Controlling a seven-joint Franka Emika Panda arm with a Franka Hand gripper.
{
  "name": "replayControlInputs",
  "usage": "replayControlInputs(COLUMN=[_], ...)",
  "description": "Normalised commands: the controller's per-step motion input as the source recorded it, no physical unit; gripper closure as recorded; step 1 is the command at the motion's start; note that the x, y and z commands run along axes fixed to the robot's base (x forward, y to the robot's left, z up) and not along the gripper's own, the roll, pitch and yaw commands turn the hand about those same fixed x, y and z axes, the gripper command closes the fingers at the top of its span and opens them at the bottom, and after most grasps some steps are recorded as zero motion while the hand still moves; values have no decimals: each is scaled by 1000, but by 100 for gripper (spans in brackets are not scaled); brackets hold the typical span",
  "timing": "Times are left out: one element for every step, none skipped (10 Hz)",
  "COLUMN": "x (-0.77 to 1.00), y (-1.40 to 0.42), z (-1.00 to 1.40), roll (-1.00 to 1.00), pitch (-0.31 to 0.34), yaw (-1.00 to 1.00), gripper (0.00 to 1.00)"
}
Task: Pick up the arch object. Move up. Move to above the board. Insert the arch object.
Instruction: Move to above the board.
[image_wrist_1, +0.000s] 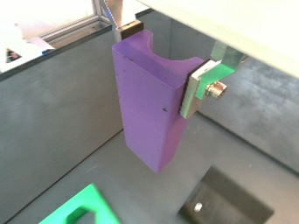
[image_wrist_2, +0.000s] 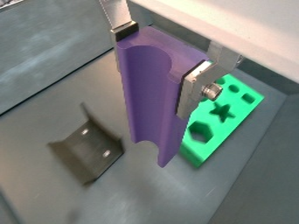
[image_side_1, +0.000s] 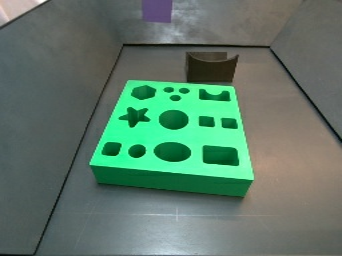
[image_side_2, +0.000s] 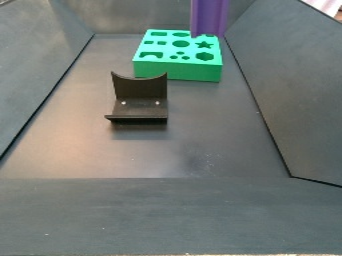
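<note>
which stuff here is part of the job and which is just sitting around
Job:
- arch object, clamped in the tool, raised off the floor
- board, green, cut-outs empty

Just there:
- fixture, dark bracket standing on the floor apart from the board

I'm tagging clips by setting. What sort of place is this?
Likely a lab test enclosure: dark grey walled floor, the gripper holding the purple arch object aloft, a green board, a fixture.
</note>
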Motion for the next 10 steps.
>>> replayControlInputs(x=[101,105,115,123,139,146,168,183,196,154], y=[-1000,-1000,-1000,-1000,-1000,-1000,-1000,-1000,-951,-573], z=[203,205,208,210,211,213,218,224,219,138], roll=[-34,-27,-11,-11,-5,-11,3,3,10,19], pitch=[113,100,97,106,115,120,124,126,126,122], yaw=[-4,0,6,6,3,9,7,11,11,9], gripper=[100,100,100,100,100,100,100,100,100,100])
